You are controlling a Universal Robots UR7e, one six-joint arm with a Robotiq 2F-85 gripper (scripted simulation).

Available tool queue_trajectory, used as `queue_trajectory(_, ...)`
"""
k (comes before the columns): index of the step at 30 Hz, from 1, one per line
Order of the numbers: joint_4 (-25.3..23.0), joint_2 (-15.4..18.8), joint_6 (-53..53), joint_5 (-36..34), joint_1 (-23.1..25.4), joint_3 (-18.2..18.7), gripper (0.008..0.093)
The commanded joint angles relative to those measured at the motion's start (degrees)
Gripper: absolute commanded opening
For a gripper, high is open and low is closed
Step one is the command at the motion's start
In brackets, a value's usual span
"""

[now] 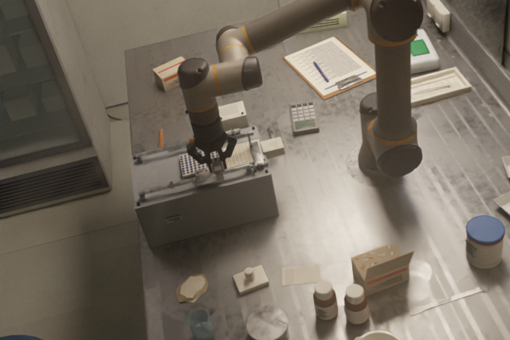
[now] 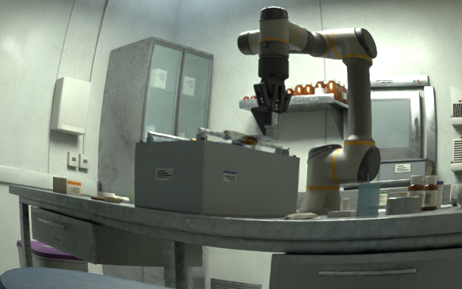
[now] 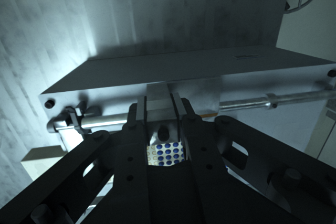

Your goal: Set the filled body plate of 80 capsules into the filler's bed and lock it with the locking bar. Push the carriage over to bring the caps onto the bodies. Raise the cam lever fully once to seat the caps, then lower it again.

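Observation:
The body plate (image 1: pixel 241 154) with its pale capsule bodies lies in the bed on top of the grey filler (image 1: pixel 204 188), with the locking bar (image 1: pixel 258 155) across its right end. The cap carriage (image 1: pixel 193 164), a plate of blue caps, sits on the two rails to the left of the bed and partly over it. My gripper (image 1: pixel 217 167) (image 3: pixel 158 107) is closed, its fingers clamped on either side of the carriage's grey handle block (image 3: pixel 157 99) at the front rail. The cam lever is hidden from me.
Behind the filler stand a small white box (image 1: pixel 233 115), a calculator (image 1: pixel 304 118) and a clipboard (image 1: pixel 329 66). My arm's base (image 1: pixel 383 147) rises to the right. Bottles (image 1: pixel 325 299), a carton (image 1: pixel 381 268) and a blue-lidded jar (image 1: pixel 485 241) crowd the table's front.

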Motion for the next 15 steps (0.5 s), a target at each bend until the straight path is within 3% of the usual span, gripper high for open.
queue_trajectory(1, 0.04, -0.29, -0.01, -0.01, -0.01, 0.22, 0.008)
queue_trajectory(15, 0.25, -4.09, -0.18, -0.01, -0.18, 3.81, 0.008)
